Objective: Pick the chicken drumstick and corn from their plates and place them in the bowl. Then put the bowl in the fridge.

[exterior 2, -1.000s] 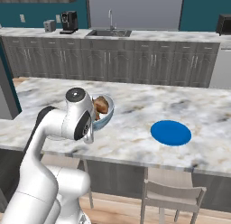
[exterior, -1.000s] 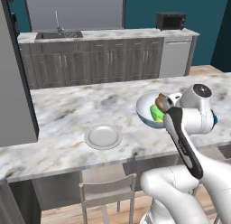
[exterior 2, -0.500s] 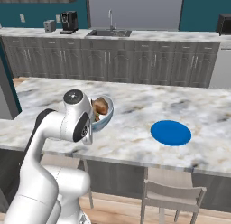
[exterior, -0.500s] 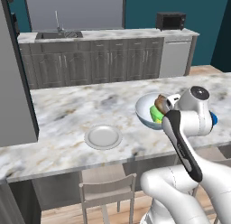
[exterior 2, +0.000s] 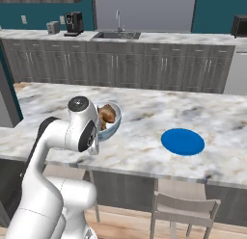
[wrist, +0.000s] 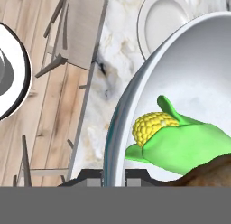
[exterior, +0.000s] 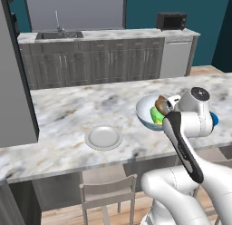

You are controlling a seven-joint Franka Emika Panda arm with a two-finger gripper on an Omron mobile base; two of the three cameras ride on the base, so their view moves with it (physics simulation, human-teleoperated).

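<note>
Stood at far left edge of left base view, grey side only: the fridge (exterior: 13, 83), well apart from everything on the marble counter (exterior: 68, 106). Lay left of centre there, bare: the pale plate (exterior: 103, 138); right of centre in right base view, also bare: the blue plate (exterior 2: 183, 141).

Sat centre-right in left base view, right against the hand: the bowl (exterior: 146, 111), near rim running up between the fingertips in hand view. Closed narrow on that rim, by the look of it: the gripper (wrist: 113, 175).

Lay inside, just above the fingertips: the corn (wrist: 180, 139), long axis roughly crosswise, yellow tip pointing frame-left. Tucked at lower right beside it: the chicken drumstick (wrist: 212, 173). Judged next: carry toward the fridge, far to frame-left.
</note>
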